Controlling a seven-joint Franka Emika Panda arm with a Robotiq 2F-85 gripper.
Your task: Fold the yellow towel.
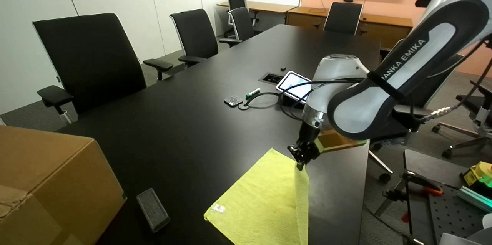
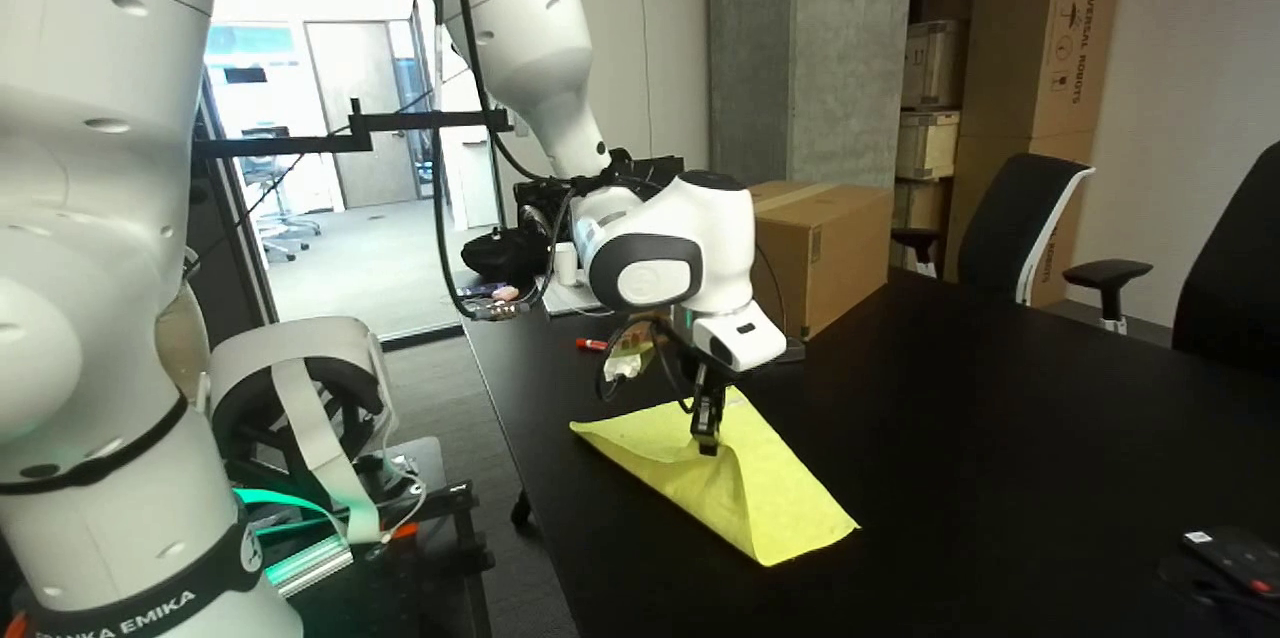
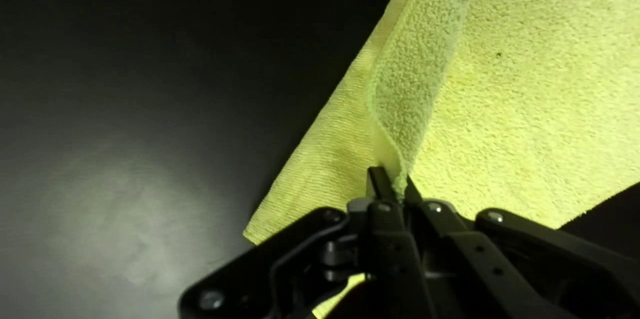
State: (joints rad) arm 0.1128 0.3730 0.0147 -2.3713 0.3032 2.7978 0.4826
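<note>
I pinch a raised bit of the yellow towel (image 1: pixel 253 202) in my gripper (image 3: pixel 394 188); black table (image 1: pixel 184 141) beneath, cardboard box (image 1: pixel 50 183) left in an exterior view.

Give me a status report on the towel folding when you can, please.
End effector shut on yellow towel; towel raised at the grip, fold unfinished; dark grey block and cardboard box apart from it, seemingly out of the way.

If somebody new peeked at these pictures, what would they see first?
Probably the bright yellow towel, lying on the dark table. Next, the big robot arm above it, its pincer closed on a raised bit of the towel. Then maybe the brown cardboard box, at the left edge of an exterior view.
</note>
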